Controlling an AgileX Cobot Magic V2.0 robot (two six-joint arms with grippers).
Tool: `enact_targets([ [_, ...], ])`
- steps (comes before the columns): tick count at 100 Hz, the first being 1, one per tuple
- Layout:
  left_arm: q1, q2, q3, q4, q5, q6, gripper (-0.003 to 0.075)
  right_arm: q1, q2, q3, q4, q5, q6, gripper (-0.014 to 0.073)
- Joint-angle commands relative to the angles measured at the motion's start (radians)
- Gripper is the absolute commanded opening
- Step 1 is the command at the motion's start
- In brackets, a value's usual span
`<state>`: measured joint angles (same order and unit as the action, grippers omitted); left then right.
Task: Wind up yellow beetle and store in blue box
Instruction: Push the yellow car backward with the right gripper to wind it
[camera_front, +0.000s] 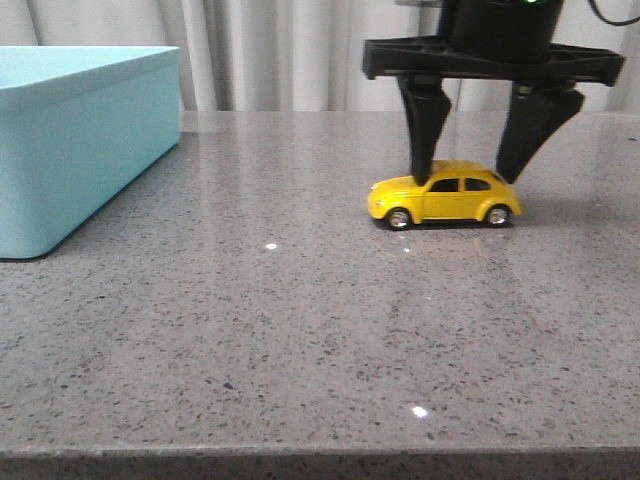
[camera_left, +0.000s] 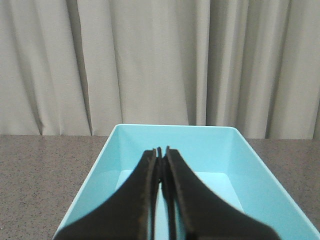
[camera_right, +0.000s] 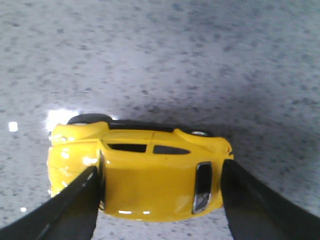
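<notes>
Blue box (camera_front: 75, 140) interior bare; left gripper (camera_left: 161, 152) above it, fingers together. Right gripper (camera_front: 470, 175) spread, straddling yellow beetle (camera_front: 445, 198) on grey table (camera_front: 300, 330)

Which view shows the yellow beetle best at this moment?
The front view: the whole yellow beetle stands side-on on the table, right claw straddling it. The right wrist view shows only its roof, cropped. The left wrist view shows none of it.

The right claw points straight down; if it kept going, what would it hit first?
Probably the yellow beetle. The right claw hangs open right over its roof, one finger near each end; below is only the table.
</notes>
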<state>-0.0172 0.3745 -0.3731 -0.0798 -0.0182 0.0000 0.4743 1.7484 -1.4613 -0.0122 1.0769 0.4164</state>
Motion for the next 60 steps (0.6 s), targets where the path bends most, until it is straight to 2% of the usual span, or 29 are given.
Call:
enact_targets([
  [1,-0.006,0.013,-0.033,-0.007,-0.086,-0.007,-0.0019,-0.034,-0.041,-0.024,-0.068,0.020,-0.003,0.0508],
  [26,-0.006,0.013,-0.033,-0.007,-0.086,-0.007,-0.0019,-0.086,-0.051,-0.024,-0.154,0.090,-0.003,0.0508],
  [39,-0.006,0.013,-0.033,-0.007,-0.086,-0.007,-0.0019,-0.086,-0.121,-0.025,-0.149,0.034,-0.003,0.0508],
  [60,-0.006,0.013,-0.033,-0.007,-0.086,-0.007,-0.0019,-0.082,-0.291,-0.025,-0.101,0.026,-0.013,0.0508],
])
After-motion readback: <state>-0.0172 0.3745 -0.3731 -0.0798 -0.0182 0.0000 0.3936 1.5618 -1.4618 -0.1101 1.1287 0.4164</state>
